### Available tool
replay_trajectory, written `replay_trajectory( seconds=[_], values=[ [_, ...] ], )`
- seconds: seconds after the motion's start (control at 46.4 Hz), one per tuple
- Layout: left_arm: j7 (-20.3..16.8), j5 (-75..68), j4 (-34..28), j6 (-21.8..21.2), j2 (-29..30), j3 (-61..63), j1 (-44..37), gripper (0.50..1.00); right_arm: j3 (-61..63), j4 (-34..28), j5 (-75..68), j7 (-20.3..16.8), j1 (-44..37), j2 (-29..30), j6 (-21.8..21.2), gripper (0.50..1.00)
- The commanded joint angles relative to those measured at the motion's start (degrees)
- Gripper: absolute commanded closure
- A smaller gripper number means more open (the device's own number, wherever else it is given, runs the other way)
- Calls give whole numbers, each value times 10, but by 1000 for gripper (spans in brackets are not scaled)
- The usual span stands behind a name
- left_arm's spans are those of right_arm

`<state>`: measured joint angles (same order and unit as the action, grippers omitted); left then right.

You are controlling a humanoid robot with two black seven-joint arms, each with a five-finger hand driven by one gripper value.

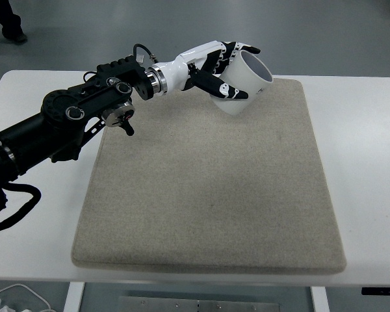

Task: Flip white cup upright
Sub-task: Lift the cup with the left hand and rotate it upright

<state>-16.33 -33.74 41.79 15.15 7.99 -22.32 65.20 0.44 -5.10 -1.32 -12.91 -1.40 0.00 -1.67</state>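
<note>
We are observing the left hand (222, 70) reaching in from the picture's left edge and holding the white cup (245, 83) at the far edge of the beige mat (208, 188). The fingers (226, 91) are wrapping around the cup's wall, with a thumb-side digit lying across the near face and the others curling over the far side; the grasp is closed on the cup, not loose.

We are noting the one relation that governs the coming move: the cup's long axis is tilting, with the open mouth pointing up and toward the picture's right, away from the wrist, and the closed base pointing down and toward the mat. The cup is sitting at the hand's fingertip end, directly beyond the palm. Whether the base is touching the mat or hanging above it, we cannot tell from this view.

We are judging the flip to be largely made, with the remaining work being a further roll of the wrist to bring the axis vertical, then a lowering and release.

The right arm is not appearing in the view, so the left hand is the only one placed to finish. The white table (364, 162) is carrying the mat.
</note>
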Motion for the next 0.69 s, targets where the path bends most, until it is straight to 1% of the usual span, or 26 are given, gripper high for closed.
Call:
replay_trajectory(
  seconds=[0.0, 0.151, 0.259, 0.345, 0.474, 0.582, 0.668],
  values=[
    [-27, 31, -10, 1, -1, 0, -6, 964, 0, 0, 0, 0, 0, 0, 0, 570],
    [-70, 51, -15, 9, -10, -4, -27, 967, 0, 0, 0, 0, 0, 0, 0, 570],
    [-104, 54, -15, 10, -14, -27, -45, 1000, 0, 0, 0, 0, 0, 0, 0, 572],
    [-135, 54, -18, 10, -26, -34, -55, 1000, 0, 0, 0, 0, 0, 0, 0, 570],
    [-169, 55, -34, 9, -36, -36, -62, 1000, 0, 0, 0, 0, 0, 0, 0, 570],
    [-179, 55, -52, 10, -49, -47, -74, 1000, 0, 0, 0, 0, 0, 0, 0, 572],
    [-180, 55, -55, 10, -55, -60, -82, 1000, 0, 0, 0, 0, 0, 0, 0, 570]
  ],
)
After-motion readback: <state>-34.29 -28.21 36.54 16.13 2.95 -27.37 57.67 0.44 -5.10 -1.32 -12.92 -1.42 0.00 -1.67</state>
